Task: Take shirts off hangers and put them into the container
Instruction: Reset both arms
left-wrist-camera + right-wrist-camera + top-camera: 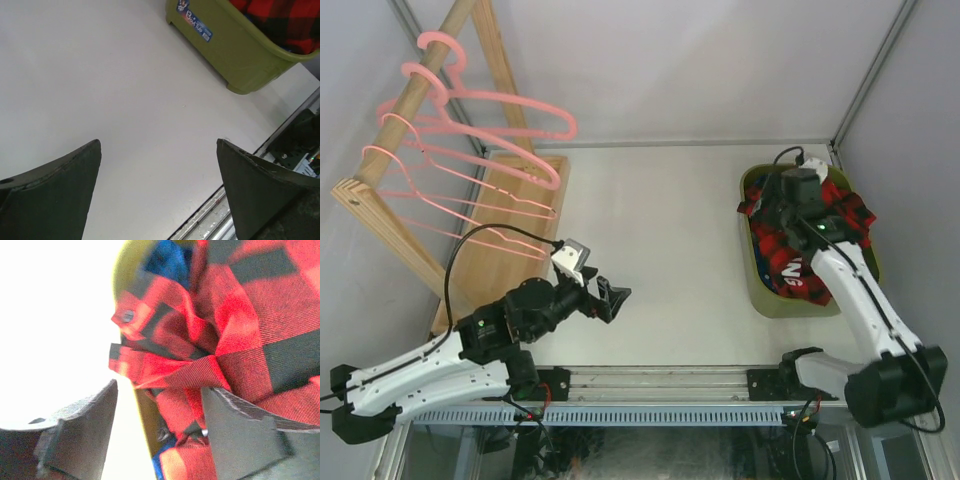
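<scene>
Right wrist view, red-black shirt [240, 330] bunched before parted right fingers [80, 435]

**Red plaid in an olive bin, pink wire on pale wood**

The top shirt [815, 235] is red-and-black plaid in large checks. It has white lettering [797, 268] and a dark button [128, 316] on one cuff. Bright blue cloth [167, 260] shows from under it. The bin [760, 295] is olive green and has a blue label [196, 22] with pale print. The hangers [432, 40] are pink. The rail [415, 95] and board [490, 270] are pale, bare wood. The table [660, 230] is off-white and the walls [670, 60] are light grey. The left arm [430, 375] and right arm [860, 300] are white with black joints. The left gripper [613, 297] is black. The right gripper [159, 387] looks dark grey.
</scene>
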{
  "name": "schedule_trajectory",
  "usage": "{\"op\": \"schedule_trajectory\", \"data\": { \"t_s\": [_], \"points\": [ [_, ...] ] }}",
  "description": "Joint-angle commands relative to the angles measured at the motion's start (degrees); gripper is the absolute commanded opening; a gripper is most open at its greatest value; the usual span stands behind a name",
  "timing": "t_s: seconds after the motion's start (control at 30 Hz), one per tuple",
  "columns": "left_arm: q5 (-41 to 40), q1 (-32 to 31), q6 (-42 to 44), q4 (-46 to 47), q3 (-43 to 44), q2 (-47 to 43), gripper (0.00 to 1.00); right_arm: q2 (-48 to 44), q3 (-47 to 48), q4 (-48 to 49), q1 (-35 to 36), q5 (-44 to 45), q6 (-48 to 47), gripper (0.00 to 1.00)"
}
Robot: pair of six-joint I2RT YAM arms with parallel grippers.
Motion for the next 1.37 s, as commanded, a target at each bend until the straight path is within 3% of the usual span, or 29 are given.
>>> {"op": "schedule_trajectory", "data": {
  "t_s": [0.0, 0.2, 0.37, 0.5, 0.6, 0.67, 0.73, 0.83, 1.07, 1.33],
  "points": [
    [5.7, 0.0, 1.1, 0.0, 8.9, 2.2, 1.0, -9.2, 8.3, -0.9, -0.8, -10.7, -3.6, 0.75],
    [12.5, 0.0, 2.0, -3.3, 17.7, 7.5, 1.0, -19.2, 6.3, 1.5, -1.0, -15.8, -2.0, 0.78],
    [13.4, 0.0, 3.1, -6.9, 26.7, 12.6, 1.0, -25.5, 3.8, 4.1, -1.3, -13.4, -2.6, 0.77],
    [5.7, 0.0, 3.9, -11.3, 37.7, 18.3, 1.0, -29.0, 3.5, 3.9, -1.4, -9.0, -5.6, 0.77],
    [-5.4, 0.3, 3.4, -15.4, 45.8, 22.5, 1.0, -31.1, 3.2, 2.8, -1.4, -11.0, -7.2, 0.8],
    [-9.7, 3.3, 2.4, -18.8, 50.3, 25.1, 1.0, -32.3, 3.2, 1.5, -1.4, -14.3, -7.8, 0.87],
    [-7.7, 10.1, -0.7, -22.7, 53.7, 26.2, 1.0, -33.5, 3.2, 0.2, -1.4, -16.7, -7.6, 0.9],
    [-7.1, 15.6, -0.5, -24.3, 55.9, 24.4, 1.0, -35.5, 3.2, -1.4, -1.4, -18.1, -8.1, 0.91],
    [-12.5, 15.6, 2.4, -18.2, 50.2, 14.9, 1.0, -38.8, 3.1, -5.6, -1.4, -17.1, -5.8, 0.91],
    [-23.3, 15.3, -0.3, -22.5, 48.3, 14.3, 1.0, -39.1, 2.2, -5.8, -1.4, -17.7, -4.1, 0.9]
  ]
}}
